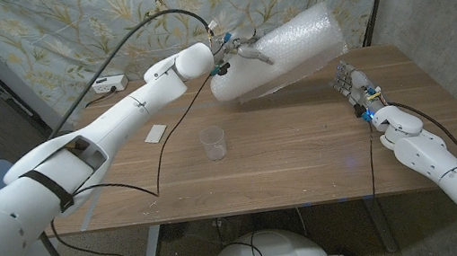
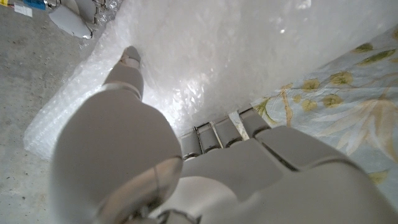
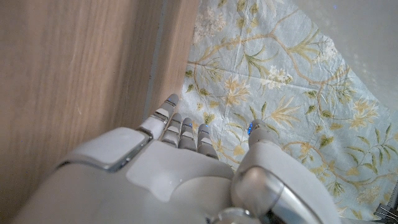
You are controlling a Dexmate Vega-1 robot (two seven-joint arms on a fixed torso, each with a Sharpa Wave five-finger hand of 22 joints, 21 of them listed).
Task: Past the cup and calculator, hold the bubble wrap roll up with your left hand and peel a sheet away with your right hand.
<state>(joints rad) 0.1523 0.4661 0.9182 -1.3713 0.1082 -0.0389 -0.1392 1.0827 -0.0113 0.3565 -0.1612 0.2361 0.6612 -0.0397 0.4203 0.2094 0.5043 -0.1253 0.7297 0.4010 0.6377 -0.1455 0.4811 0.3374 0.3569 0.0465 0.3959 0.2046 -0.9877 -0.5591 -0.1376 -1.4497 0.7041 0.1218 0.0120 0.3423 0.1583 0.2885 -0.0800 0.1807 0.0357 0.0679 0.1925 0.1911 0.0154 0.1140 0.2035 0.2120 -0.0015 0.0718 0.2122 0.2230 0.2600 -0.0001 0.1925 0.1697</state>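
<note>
Head view: nearest stands a clear plastic cup (image 1: pixel 212 142) on the wooden table (image 1: pixel 305 153). Right of the cup, the right hand (image 1: pixel 351 84) hovers empty, fingers spread. Beyond the cup, the left hand (image 1: pixel 240 51) grips the translucent bubble wrap roll (image 1: pixel 285 51), tilted above the table.

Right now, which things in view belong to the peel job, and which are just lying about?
In the job:
bubble wrap roll, held off the table
left hand, gripping the roll
right hand, open beside the roll, not touching it

Lying about:
clear plastic cup
small white card
white box
</note>
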